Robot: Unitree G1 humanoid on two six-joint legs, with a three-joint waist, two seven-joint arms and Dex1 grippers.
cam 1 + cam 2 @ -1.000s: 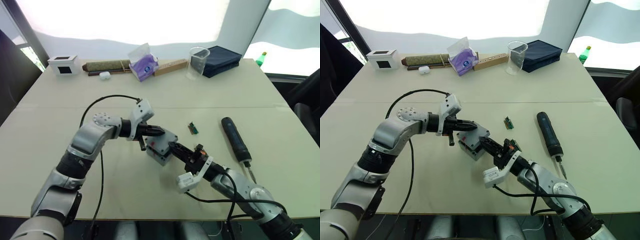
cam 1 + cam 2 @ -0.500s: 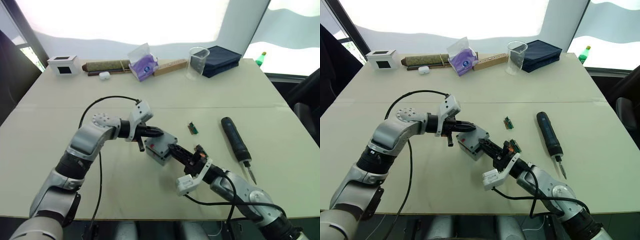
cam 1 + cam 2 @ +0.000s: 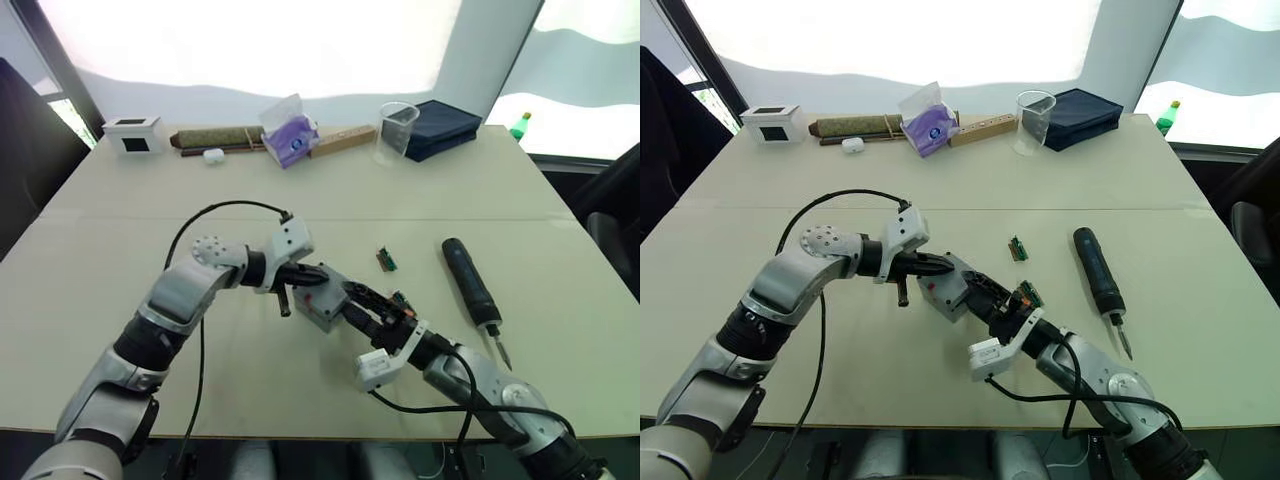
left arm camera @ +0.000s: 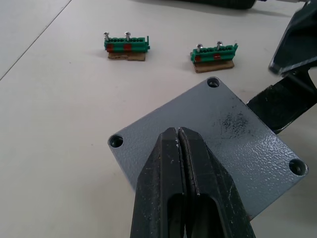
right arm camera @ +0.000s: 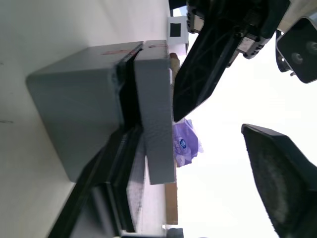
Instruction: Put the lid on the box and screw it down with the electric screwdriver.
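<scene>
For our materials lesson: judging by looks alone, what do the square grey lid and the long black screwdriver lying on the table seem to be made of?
The square grey lid: likely cast metal or hard plastic with a speckled, hammered-look paint; its surface is finely pebbled with a dull sheen, so either fits.

The long black electric screwdriver: probably matte plastic or coated metal on the body, which shows hardly any glare; the thin bit at its tip looks like bare metal.

We see a lab or workshop bench: a wide beige table (image 3: 120, 200) by bright windows, carrying an electric screwdriver (image 3: 470, 284), small green terminal blocks (image 4: 126, 43), a plastic beaker (image 3: 397, 125) and tissues (image 3: 288, 132).
</scene>
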